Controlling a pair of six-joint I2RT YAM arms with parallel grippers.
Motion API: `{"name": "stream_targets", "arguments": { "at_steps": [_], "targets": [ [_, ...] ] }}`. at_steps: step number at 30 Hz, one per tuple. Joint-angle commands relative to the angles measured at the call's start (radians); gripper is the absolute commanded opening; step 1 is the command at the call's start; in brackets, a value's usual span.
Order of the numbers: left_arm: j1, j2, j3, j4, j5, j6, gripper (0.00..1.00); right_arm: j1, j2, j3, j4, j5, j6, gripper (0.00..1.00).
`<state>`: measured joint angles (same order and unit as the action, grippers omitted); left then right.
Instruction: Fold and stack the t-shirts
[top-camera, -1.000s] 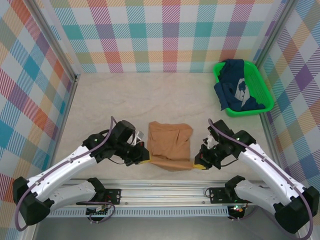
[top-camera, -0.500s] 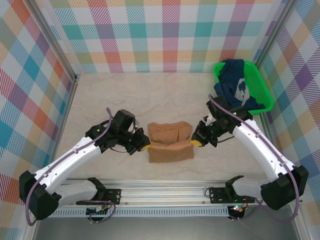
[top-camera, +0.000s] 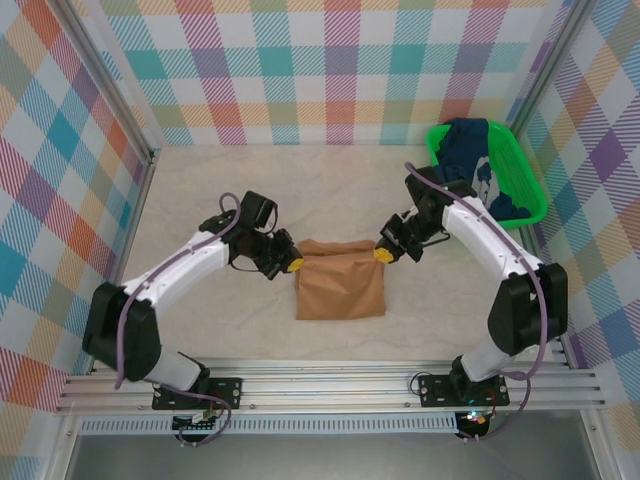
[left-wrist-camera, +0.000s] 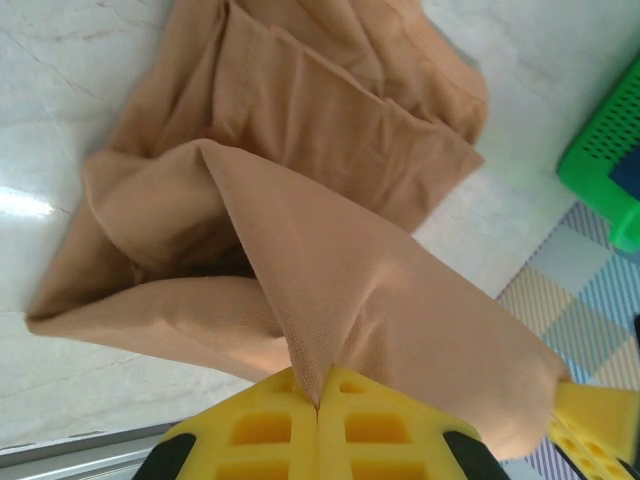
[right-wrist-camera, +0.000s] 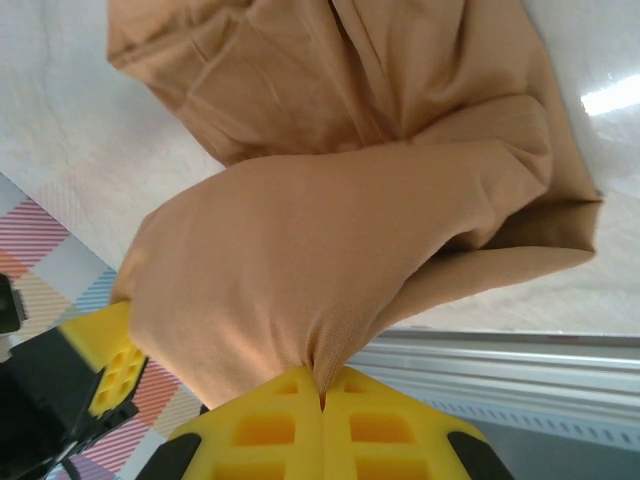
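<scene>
I see the tan-orange shirt (top-camera: 340, 290) lying folded at the middle of the table (top-camera: 220, 190), between my two arms. The left gripper (top-camera: 291, 263) is pinched tight on its far left corner and the right gripper (top-camera: 384, 254) on its far right corner; both wrist views show cloth clamped. The held edge runs left to right, and the rest of the shirt lies toward the arm bases. Both arms are equally near. The navy shirt (top-camera: 468, 170) sits in the green basket (top-camera: 537, 205), far right.
</scene>
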<state>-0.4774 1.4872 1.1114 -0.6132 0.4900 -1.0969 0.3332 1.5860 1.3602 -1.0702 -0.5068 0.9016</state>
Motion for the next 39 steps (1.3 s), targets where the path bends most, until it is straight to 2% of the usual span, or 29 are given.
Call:
{"name": "stream_targets", "arguments": {
  "at_steps": [1, 5, 9, 10, 12, 13, 14, 16, 17, 19, 21, 24, 29, 31, 33, 35, 39],
  "targets": [
    [0.021, 0.034, 0.084, -0.040, 0.047, 0.043, 0.07, -0.007, -0.027, 0.019, -0.001, -0.016, -0.012, 0.00],
    [0.056, 0.102, 0.118, 0.023, 0.036, 0.023, 0.08, -0.038, 0.000, -0.047, 0.084, -0.033, 0.013, 0.00],
    [0.079, 0.244, 0.248, -0.024, 0.025, 0.061, 0.08, -0.062, 0.108, 0.000, 0.193, -0.049, 0.026, 0.00],
    [0.085, 0.273, 0.274, -0.033, 0.016, 0.066, 0.08, -0.069, 0.140, 0.023, 0.214, -0.048, 0.025, 0.03],
    [0.103, 0.338, 0.313, -0.013, 0.000, 0.073, 0.10, -0.084, 0.235, 0.105, 0.238, -0.042, 0.003, 0.18],
    [0.111, 0.365, 0.331, -0.008, -0.017, 0.080, 0.12, -0.091, 0.286, 0.146, 0.231, -0.033, -0.013, 0.22],
    [0.121, 0.401, 0.351, 0.018, -0.025, 0.089, 0.17, -0.098, 0.344, 0.201, 0.223, -0.025, -0.036, 0.27],
    [0.137, 0.461, 0.391, 0.110, -0.008, 0.117, 0.39, -0.103, 0.426, 0.297, 0.194, 0.039, -0.092, 0.37],
    [0.140, 0.475, 0.415, 0.128, -0.015, 0.135, 0.47, -0.104, 0.444, 0.325, 0.173, 0.071, -0.108, 0.41],
    [0.144, 0.457, 0.448, 0.129, -0.060, 0.185, 0.54, -0.106, 0.450, 0.364, 0.131, 0.148, -0.130, 0.48],
    [0.146, 0.400, 0.451, 0.076, -0.121, 0.237, 0.57, -0.102, 0.387, 0.329, 0.134, 0.211, -0.139, 0.52],
    [0.152, 0.329, 0.373, 0.024, -0.135, 0.279, 0.56, -0.079, 0.251, 0.193, 0.181, 0.255, -0.137, 0.48],
    [0.155, 0.339, 0.216, 0.065, -0.033, 0.295, 0.47, 0.006, 0.116, -0.057, 0.363, 0.199, -0.039, 0.32],
    [0.152, 0.360, 0.222, 0.045, -0.038, 0.328, 0.45, 0.051, 0.124, -0.099, 0.420, 0.188, -0.003, 0.26],
    [0.149, 0.373, 0.234, -0.007, -0.093, 0.390, 0.44, 0.074, 0.161, -0.110, 0.434, 0.185, 0.014, 0.20],
    [0.149, 0.380, 0.226, -0.017, -0.108, 0.448, 0.45, 0.073, 0.195, -0.123, 0.423, 0.205, 0.025, 0.18],
    [0.129, 0.394, 0.187, 0.034, -0.039, 0.518, 0.50, 0.054, 0.276, -0.114, 0.410, 0.219, -0.015, 0.19]
  ]
}}
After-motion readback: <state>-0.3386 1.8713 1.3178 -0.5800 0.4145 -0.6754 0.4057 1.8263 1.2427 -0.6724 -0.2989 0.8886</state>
